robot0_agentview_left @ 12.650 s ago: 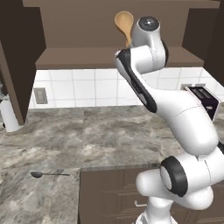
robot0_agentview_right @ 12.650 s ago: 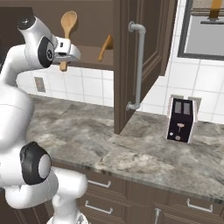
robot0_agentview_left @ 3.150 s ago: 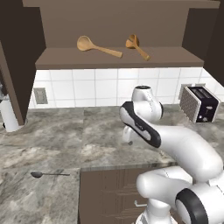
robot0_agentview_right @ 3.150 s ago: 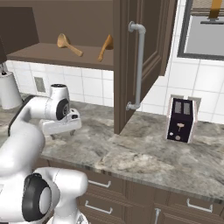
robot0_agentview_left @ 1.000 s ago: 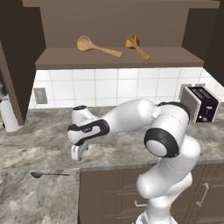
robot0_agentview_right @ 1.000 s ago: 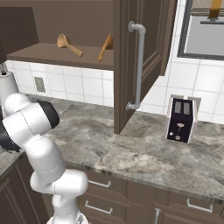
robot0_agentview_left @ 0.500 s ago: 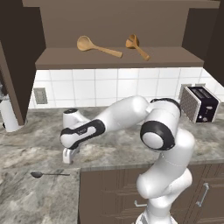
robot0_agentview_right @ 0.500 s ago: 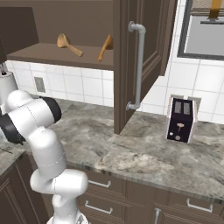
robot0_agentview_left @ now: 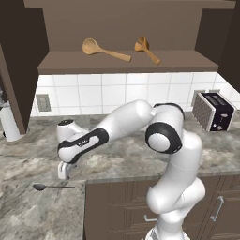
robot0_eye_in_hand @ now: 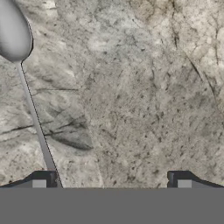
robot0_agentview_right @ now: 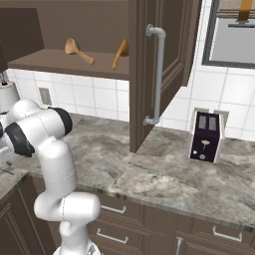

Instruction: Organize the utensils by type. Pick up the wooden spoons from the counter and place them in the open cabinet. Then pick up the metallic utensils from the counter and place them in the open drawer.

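Both tan wooden spoons (robot0_agentview_left: 105,50) (robot0_agentview_left: 147,49) lie on the shelf of the open cabinet (robot0_agentview_left: 61,65); from the right base view they are the wooden spoons (robot0_agentview_right: 78,51) (robot0_agentview_right: 119,54) beside the open door. A thin dark metallic spoon (robot0_agentview_left: 52,186) lies on the grey marbled counter (robot0_agentview_left: 126,159) at the front left. My gripper (robot0_agentview_left: 64,174) hangs open just above the counter, a little left of and behind that spoon's handle end. Seen from the hand, the metallic spoon (robot0_eye_in_hand: 30,105) runs from its bowl at top left down to my left fingertip (robot0_eye_in_hand: 46,179), while my gripper (robot0_eye_in_hand: 111,179) holds nothing. The open drawer is out of view.
A white paper towel roll (robot0_agentview_left: 9,124) stands at the far left by the wall. A black and silver toaster (robot0_agentview_left: 213,110) (robot0_agentview_right: 206,135) sits at the right. The cabinet door (robot0_agentview_right: 159,64) with its long handle swings out over the counter. Lower cabinets with handles run below.
The arm has swung further left and lower over the counter, bringing the open gripper close to the dark metallic spoon. Earlier, one wooden spoon was carried up to the shelf; both now lie there.
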You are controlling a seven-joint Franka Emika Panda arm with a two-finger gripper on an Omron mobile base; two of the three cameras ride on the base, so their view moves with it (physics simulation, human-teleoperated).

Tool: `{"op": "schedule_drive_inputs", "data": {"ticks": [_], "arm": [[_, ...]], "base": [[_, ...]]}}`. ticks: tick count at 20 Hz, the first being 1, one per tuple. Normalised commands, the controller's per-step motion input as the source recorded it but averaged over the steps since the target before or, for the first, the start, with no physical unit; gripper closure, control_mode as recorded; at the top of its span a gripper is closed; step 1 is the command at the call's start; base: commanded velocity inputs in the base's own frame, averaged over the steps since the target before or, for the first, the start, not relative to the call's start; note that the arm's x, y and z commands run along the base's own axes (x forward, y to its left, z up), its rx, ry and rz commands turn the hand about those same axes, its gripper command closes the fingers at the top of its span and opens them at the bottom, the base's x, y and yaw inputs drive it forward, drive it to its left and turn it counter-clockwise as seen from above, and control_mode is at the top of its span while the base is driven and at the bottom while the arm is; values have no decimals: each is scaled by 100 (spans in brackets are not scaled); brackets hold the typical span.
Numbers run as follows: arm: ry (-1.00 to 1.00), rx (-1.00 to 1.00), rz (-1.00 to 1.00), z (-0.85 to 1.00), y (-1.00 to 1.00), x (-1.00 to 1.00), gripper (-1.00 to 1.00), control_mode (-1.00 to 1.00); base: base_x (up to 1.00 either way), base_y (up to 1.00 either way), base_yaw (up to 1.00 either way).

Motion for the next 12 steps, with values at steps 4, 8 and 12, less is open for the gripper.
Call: {"op": "schedule_drive_inputs", "data": {"ticks": [4, 8, 12], "arm": [[0, 0, 1, 0, 26, -12, -100, -100], [0, 0, 1, -3, 24, -13, -100, -100], [0, 0, 0, -11, 24, -7, -100, -100]], "base": [[0, 0, 0], [0, 0, 0], [0, 0, 0]]}}
